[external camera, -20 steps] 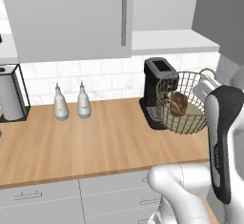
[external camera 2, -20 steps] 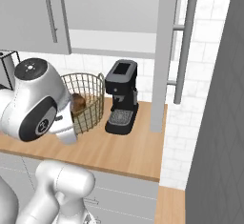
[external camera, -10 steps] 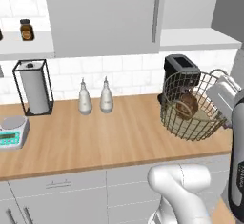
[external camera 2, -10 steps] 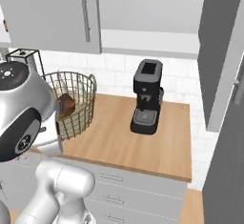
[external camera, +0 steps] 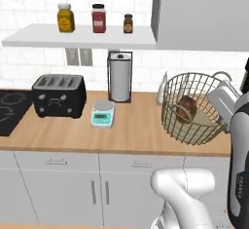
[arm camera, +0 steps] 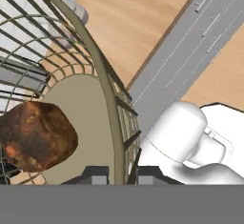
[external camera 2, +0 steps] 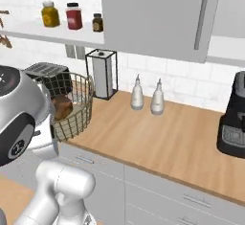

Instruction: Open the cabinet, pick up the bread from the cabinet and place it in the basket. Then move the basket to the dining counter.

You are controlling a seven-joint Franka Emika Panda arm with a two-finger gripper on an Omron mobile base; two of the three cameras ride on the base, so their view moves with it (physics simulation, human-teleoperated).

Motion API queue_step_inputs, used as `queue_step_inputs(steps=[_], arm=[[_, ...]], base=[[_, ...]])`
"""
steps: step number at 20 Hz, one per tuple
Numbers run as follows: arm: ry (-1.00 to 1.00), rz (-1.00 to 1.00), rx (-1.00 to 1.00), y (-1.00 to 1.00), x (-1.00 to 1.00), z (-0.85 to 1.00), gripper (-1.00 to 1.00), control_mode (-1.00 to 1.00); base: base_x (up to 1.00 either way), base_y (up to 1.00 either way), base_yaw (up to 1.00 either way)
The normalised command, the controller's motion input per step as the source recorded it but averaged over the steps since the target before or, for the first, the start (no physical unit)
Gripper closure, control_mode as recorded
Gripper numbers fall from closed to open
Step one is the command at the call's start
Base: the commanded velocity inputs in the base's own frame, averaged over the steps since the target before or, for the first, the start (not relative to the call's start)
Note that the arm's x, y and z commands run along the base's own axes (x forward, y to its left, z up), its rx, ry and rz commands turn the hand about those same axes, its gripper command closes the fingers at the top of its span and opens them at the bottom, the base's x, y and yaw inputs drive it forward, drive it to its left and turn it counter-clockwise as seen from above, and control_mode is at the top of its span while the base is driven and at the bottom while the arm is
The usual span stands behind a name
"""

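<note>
1. Clearly, our gripper (arm camera: 116, 173) was closed on the rim of the basket (external camera: 192, 107); in the hand view one dark fingertip sat inside the wire wall and the other outside it, with the rim wire running up between them.
2. We saw the basket held tilted, in front of the wooden worktop (external camera: 131, 125); in the left base view it hung at the right, beside our arm.
3. We found the bread (arm camera: 35, 135) lying inside the basket on its tan bottom, a dark brown lump away from the gripped wall. It showed through the mesh in the left base view (external camera: 185, 108) and in the right base view (external camera 2: 61, 106) too.
4. We noted the cabinet (external camera 2: 158, 16) on the wall above the worktop, its door with the long grey bar handle (external camera 2: 201, 16) shut in the right base view.
5. Behind the basket we saw a paper towel holder (external camera: 119, 76) against the tiled wall, a small kitchen scale (external camera: 103, 114) in front of it, and a black toaster (external camera: 59, 94) further left.
6. We counted three jars (external camera: 98, 18) on the white open shelf (external camera: 73, 36) above them.
7. In the right base view two white bottles (external camera 2: 147, 95) stood on the worktop, and a black coffee machine (external camera 2: 233, 118) stood at the far right.
</note>
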Motion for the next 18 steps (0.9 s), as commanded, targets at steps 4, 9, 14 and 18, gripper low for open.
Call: queue_step_inputs(steps=[4,9,14,18], arm=[[0.0,0.0,0.0,0.0,0.0,0.0,1.0,1.0],[0.0,0.0,0.0,0.0,0.0,0.0,1.0,1.0],[0.0,0.0,0.0,0.0,0.0,0.0,1.0,1.0],[0.0,0.0,0.0,0.0,0.0,0.0,1.0,1.0]], base=[[-0.49,1.0,0.49],[-0.45,1.0,0.56],[-0.4,0.78,0.51],[-0.27,0.8,0.52]])
